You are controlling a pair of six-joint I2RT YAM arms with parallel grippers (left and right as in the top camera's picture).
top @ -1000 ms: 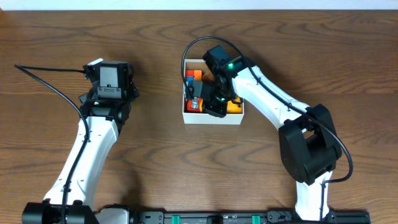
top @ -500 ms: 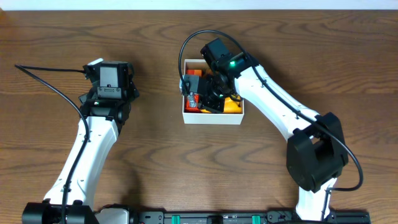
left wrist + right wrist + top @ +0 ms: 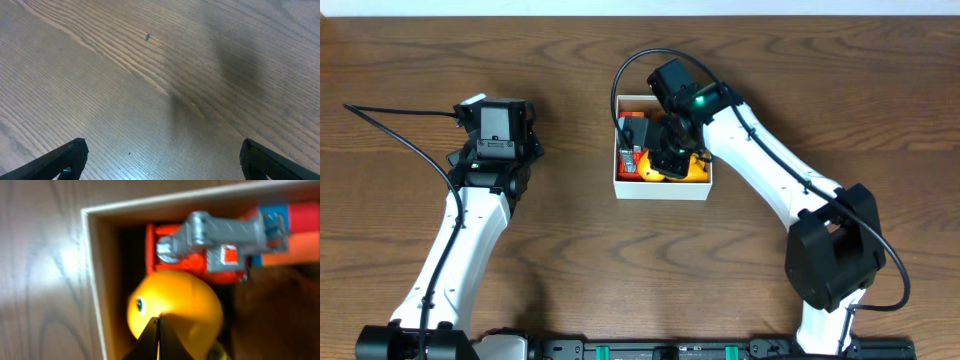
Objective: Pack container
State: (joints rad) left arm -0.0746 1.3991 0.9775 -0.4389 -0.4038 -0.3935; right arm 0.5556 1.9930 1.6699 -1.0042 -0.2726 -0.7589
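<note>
- Closest in the right wrist view, the right gripper [image 3: 159, 325] has its fingers [image 3: 150, 342] pressed together with nothing seen between them. The tips are right over a round yellow toy [image 3: 175, 307].
- Just past it lies a red and grey toy [image 3: 210, 242]. Both toys sit in one corner of the container [image 3: 96, 270], close to its pale wall.
- The container is square, so no side is the long one. From overhead its walls run in line with the table [image 3: 570, 250] edges and its open top faces up.
- It stands about mid-width in the far half of the table. Bare wood lies on every side, with the widest stretches toward the left and right edges.
- No writing can be read on anything.
- Well apart to the left, the left gripper [image 3: 161, 152] is spread wide above bare wood.
</note>
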